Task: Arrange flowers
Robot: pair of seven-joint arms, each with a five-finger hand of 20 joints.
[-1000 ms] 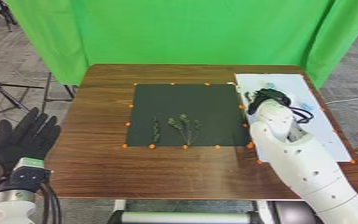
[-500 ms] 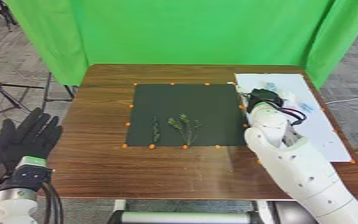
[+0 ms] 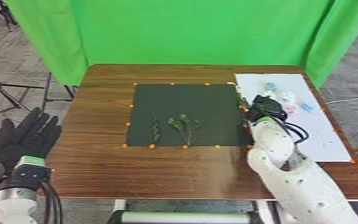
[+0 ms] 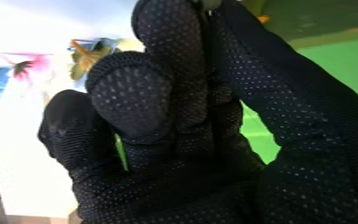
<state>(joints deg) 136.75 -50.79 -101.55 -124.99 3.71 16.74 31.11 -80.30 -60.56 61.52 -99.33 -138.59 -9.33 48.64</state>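
"Please, where is the right hand (image 3: 266,104)?"
"Between the dark mat (image 3: 171,102) and the white sheet (image 3: 326,145). It is pinching a small greenish thing (image 4: 211,4); what exactly, I cannot tell."
"And the left hand (image 3: 23,140)?"
"Beside the table (image 3: 95,170), with straight fingers, a little spread."
"The flowers?"
"A pink flower (image 4: 35,64) lies on the sheet; two green sprigs (image 3: 184,125) on the mat."

Sprigs (image 3: 184,119) lie on the mat (image 3: 171,100), left of the sheet (image 3: 326,145) bearing flowers (image 4: 39,64).
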